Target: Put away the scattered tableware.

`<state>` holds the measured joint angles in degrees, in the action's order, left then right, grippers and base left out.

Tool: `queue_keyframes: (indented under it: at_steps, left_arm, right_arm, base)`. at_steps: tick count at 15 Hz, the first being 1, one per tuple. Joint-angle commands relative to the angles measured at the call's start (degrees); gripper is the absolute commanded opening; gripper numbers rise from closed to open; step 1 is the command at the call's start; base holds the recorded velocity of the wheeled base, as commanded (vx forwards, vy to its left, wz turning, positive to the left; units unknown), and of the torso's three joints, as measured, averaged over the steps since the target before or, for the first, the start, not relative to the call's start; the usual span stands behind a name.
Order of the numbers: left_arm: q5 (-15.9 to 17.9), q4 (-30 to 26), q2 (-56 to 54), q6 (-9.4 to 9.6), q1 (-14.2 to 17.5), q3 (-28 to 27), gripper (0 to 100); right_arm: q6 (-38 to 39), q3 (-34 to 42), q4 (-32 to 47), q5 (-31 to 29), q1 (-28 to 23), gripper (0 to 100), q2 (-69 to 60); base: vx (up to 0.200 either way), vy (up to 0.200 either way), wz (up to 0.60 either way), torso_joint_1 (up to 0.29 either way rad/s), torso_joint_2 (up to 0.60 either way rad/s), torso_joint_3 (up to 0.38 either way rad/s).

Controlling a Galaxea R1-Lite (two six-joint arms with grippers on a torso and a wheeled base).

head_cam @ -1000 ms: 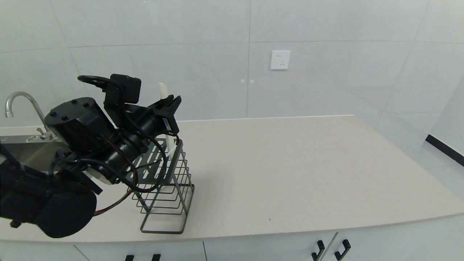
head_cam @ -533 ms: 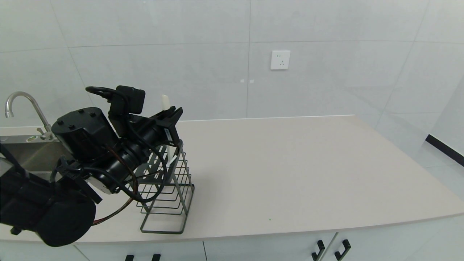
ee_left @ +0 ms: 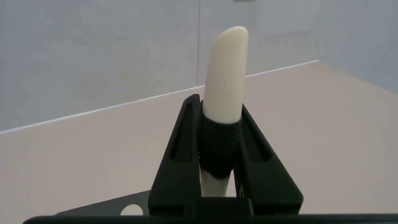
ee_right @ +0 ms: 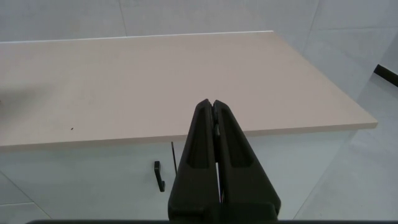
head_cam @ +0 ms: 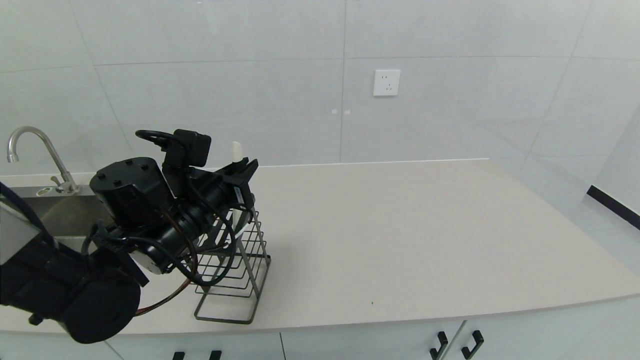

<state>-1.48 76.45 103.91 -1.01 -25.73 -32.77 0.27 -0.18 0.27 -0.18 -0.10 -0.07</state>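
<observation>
One utensil (ee_left: 225, 68), one wire rack (head_cam: 239, 272), one faucet (head_cam: 31, 141)

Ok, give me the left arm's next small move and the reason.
Probably open the left pincer now. It is shut on the upright cream utensil handle, whose lower end seems just inside the top of the wire rack on the counter, so releasing now should let it drop into the rack.

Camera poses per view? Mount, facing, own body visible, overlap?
Head: robot's head, looking down at countertop, wire rack, sink; left arm visible.
Left wrist: looks along left gripper, shut on white utensil handle, toward wall.
Right wrist: past shut right gripper onto countertop edge, cabinet handle.
Shared: head and left wrist both show the utensil handle.
</observation>
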Motion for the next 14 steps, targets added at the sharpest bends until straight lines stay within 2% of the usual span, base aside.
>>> queue_keyframes:
  at_steps: [1,2,3,11,14]
  left_arm:
    - [-0.02,0.11,0.85,-0.22,-0.02,0.25,0]
    - [-0.02,0.11,0.77,-0.22,-0.02,0.34,0]
    - [-0.02,0.19,0.77,-0.13,-0.02,0.34,100]
    - [0.07,0.54,-2.14,0.13,0.77,-0.45,100]
    - [0.07,0.54,-15.93,0.13,0.77,5.17,100]
  right_arm:
    - [0.00,0.01,0.00,0.01,0.01,0,0.07]
    - [0.00,0.01,0.00,0.01,0.01,0,0.07]
    - [0.00,0.01,0.00,0.01,0.01,0,0.07]
    - [0.00,0.01,0.00,0.01,0.01,0,0.07]
    - [0.00,0.01,0.00,0.01,0.01,0,0.07]
  base:
    - [0.000,0.000,0.00,0.000,0.00,0.000]
    - [0.000,0.000,0.00,0.000,0.00,0.000]
    - [0.000,0.000,0.00,0.000,0.00,0.000]
    - [0.000,0.000,0.00,0.000,0.00,0.000]
    - [0.000,0.000,0.00,0.000,0.00,0.000]
